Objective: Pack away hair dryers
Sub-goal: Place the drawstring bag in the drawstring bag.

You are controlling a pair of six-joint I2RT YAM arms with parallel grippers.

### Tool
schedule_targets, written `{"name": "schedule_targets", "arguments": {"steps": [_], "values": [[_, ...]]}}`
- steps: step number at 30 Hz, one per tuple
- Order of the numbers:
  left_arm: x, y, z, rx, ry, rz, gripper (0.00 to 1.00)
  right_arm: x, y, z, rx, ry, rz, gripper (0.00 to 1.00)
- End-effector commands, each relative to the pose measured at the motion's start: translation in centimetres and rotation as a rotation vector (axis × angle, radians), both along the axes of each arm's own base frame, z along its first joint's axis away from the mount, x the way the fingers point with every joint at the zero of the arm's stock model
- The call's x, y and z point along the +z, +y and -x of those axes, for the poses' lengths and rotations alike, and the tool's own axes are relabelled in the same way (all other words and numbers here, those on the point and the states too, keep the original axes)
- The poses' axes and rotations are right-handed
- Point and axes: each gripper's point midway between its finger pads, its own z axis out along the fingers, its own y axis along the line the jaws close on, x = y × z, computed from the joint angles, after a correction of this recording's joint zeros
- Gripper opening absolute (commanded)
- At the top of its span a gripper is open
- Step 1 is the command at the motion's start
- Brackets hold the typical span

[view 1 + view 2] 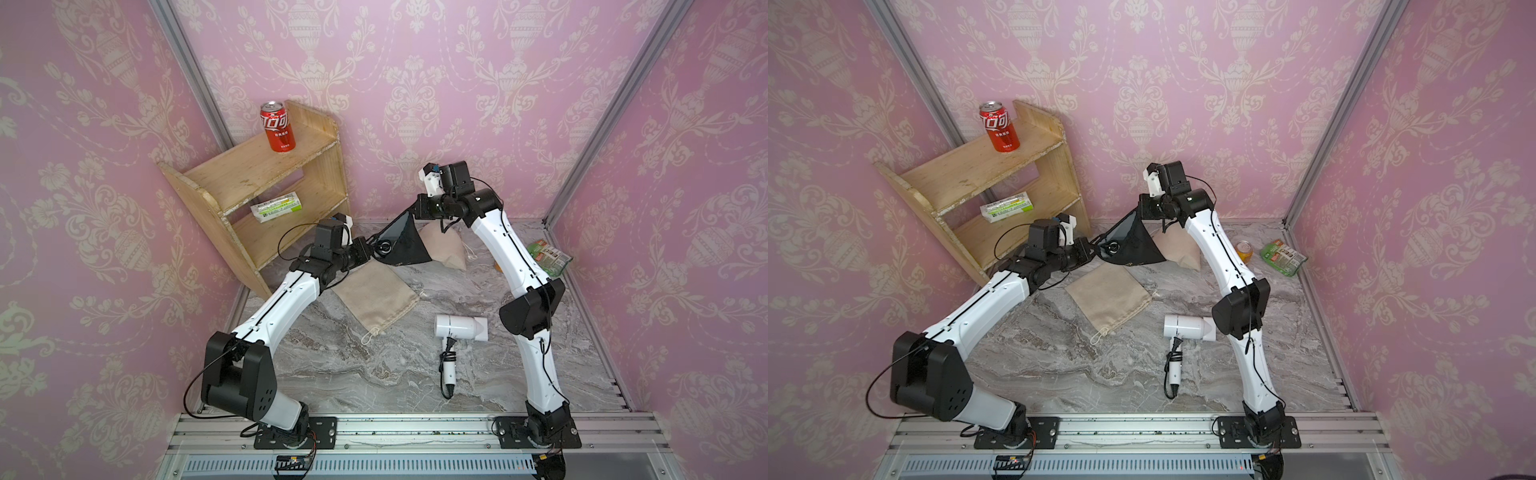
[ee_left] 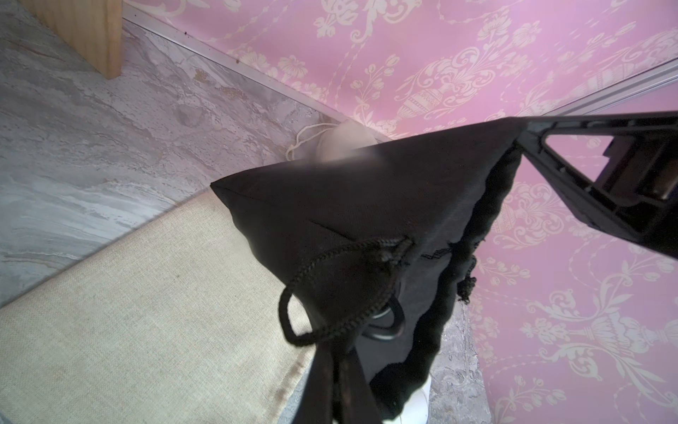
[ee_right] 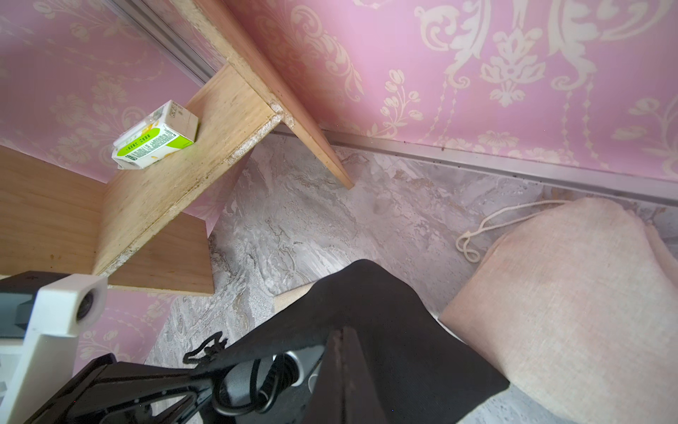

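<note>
A black drawstring pouch (image 1: 405, 243) (image 1: 1133, 245) hangs above the table, stretched between both grippers. My left gripper (image 1: 371, 246) (image 2: 339, 352) is shut on one side of its mouth hem. My right gripper (image 1: 415, 212) (image 3: 343, 334) is shut on the opposite, higher corner. Inside the open mouth a light-coloured hair dryer with a coiled black cord (image 3: 257, 370) shows in the right wrist view. A white hair dryer (image 1: 459, 328) (image 1: 1187, 328) lies on the table near the right arm, its black cord and plug (image 1: 448, 365) trailing toward the front.
A flat beige pouch (image 1: 374, 295) lies under the left wrist. A filled beige pouch (image 1: 446, 247) sits at the back wall. At back left, a wooden shelf (image 1: 266, 187) holds a red can (image 1: 277, 126) and a green-white carton (image 1: 276, 206). At right: a green packet (image 1: 548, 255) and a yellow can (image 1: 1244, 251).
</note>
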Motion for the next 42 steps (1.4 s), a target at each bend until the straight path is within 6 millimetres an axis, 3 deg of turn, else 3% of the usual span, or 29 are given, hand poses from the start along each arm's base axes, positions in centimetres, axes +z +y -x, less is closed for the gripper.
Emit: {"name": "schedule_targets", "arguments": {"steps": [1,6,15,23,27,33,34,42], "values": [[1.0,0.6,-1.0,0.009,-0.056,-0.027,0.00,2.7,0.1,-1.1,0.043,-0.140,-0.002,0.00],[-1.5,1.0,-0.1,0.024,-0.017,-0.024,0.00,1.1,1.5,0.2,0.118,-0.149,0.053,0.00],[-5.6,2.2,2.8,0.055,0.065,-0.033,0.00,-3.8,4.4,5.5,0.230,-0.117,0.146,0.00],[-7.9,2.8,4.9,0.081,0.111,-0.013,0.00,-8.6,4.5,9.5,0.235,-0.034,0.179,0.01],[-9.0,3.1,5.8,0.092,0.132,-0.005,0.00,-10.4,4.6,11.2,0.245,-0.005,0.191,0.12],[-10.6,3.4,7.0,0.107,0.158,-0.003,0.00,-11.5,5.1,13.5,0.262,0.013,0.203,0.56],[-12.0,3.6,7.8,0.109,0.188,-0.008,0.00,-11.6,5.1,14.0,0.261,0.013,0.203,0.60],[-15.1,3.7,9.2,0.114,0.237,-0.007,0.00,-12.9,5.7,19.2,0.225,-0.066,0.192,0.61]]}}
